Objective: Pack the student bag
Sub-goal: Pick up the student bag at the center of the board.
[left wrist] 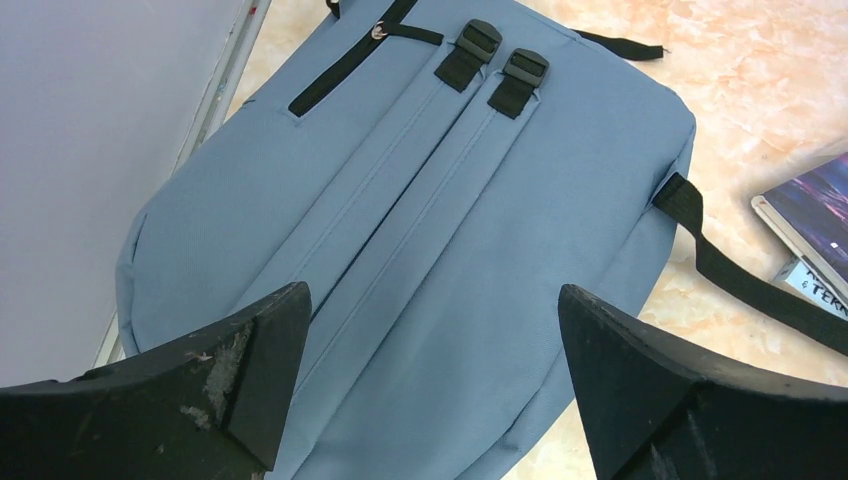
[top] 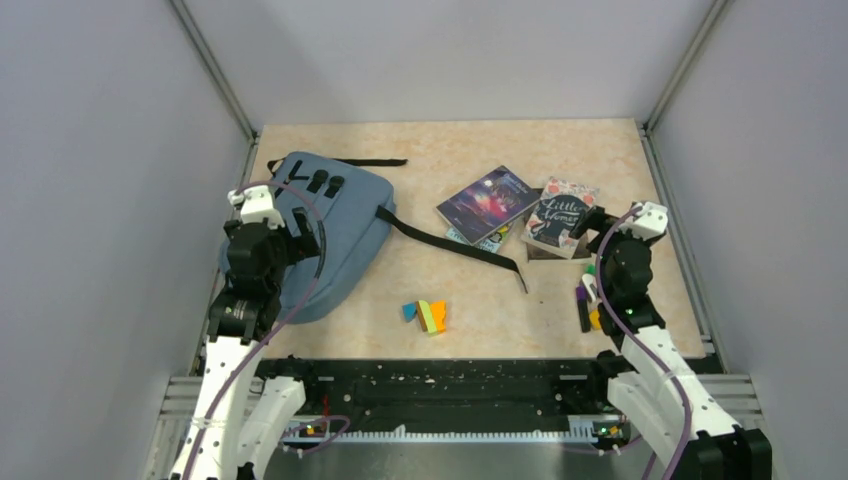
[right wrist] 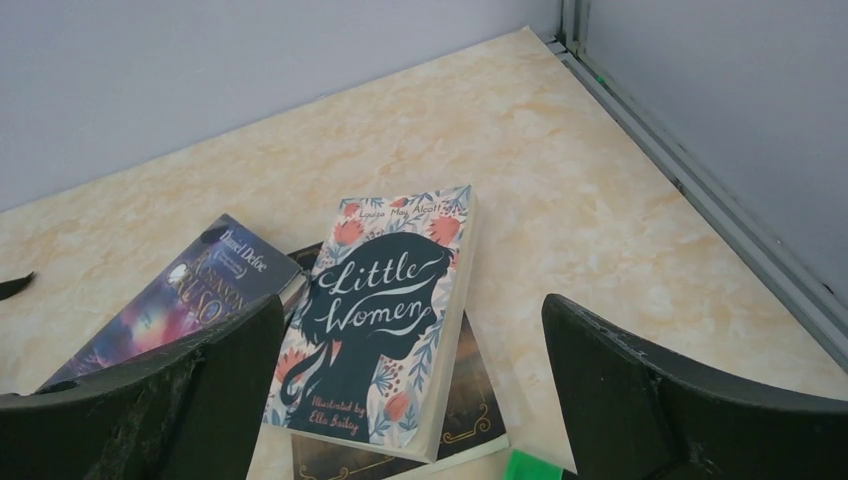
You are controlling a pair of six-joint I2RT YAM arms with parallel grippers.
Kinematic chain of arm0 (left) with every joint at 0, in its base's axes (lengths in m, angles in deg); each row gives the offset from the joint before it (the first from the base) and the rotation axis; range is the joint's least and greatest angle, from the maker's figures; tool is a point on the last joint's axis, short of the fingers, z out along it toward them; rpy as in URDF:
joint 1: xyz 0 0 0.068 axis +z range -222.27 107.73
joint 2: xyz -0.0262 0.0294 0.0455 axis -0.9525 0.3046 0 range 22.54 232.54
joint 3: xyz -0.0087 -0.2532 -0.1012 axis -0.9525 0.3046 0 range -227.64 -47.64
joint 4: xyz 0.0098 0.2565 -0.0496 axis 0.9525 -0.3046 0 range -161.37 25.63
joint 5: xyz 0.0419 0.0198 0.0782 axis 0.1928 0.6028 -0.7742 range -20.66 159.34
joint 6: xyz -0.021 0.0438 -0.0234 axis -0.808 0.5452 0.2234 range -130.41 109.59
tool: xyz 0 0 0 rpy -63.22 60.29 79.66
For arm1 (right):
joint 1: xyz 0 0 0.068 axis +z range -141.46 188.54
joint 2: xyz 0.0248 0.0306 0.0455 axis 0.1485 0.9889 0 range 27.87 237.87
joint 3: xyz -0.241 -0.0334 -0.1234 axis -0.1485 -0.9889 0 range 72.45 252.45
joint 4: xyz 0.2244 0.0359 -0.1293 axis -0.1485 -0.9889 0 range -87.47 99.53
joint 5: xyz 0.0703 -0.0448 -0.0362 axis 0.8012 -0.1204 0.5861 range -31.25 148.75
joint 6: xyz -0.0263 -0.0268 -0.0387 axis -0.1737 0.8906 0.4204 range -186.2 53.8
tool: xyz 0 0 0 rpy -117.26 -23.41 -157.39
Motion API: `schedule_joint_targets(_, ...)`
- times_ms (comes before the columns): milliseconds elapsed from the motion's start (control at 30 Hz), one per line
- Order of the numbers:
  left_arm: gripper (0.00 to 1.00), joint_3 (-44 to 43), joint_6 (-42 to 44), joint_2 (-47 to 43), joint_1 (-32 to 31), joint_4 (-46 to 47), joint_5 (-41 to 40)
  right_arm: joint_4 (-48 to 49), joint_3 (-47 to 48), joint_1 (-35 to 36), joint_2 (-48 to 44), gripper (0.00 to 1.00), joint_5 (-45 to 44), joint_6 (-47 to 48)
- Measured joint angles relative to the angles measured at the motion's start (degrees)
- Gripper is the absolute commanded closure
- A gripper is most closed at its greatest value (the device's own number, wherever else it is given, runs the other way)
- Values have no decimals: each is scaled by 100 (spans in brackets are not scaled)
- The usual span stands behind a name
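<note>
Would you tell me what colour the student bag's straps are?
Slate-blue with black webbing, clearest in the left wrist view of the student bag.

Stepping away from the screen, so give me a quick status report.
Left gripper open above student bag. Right gripper open, facing Little Women book. Bag flat, books outside. Strap trails across table.

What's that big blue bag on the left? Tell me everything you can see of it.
The student bag is a soft slate-blue fabric backpack lying flat at the table's left side, back panel up. Two padded shoulder straps run along it, ending in black buckles. A long black strap trails right, past the books; a shorter one lies at its far edge. No opening shows. The left gripper hangs open above it.
</note>
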Motion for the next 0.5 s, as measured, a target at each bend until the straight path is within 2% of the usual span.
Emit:
schedule_joint_targets(267, 2, 0, -22, 70, 0, 59, 48, -20, 0, 0, -24, 1, 33, -22)
schedule_joint_targets(500, 2, 0, -173, 442, 136, 28, 326, 26, 0, 0, -146, 1, 772, 109)
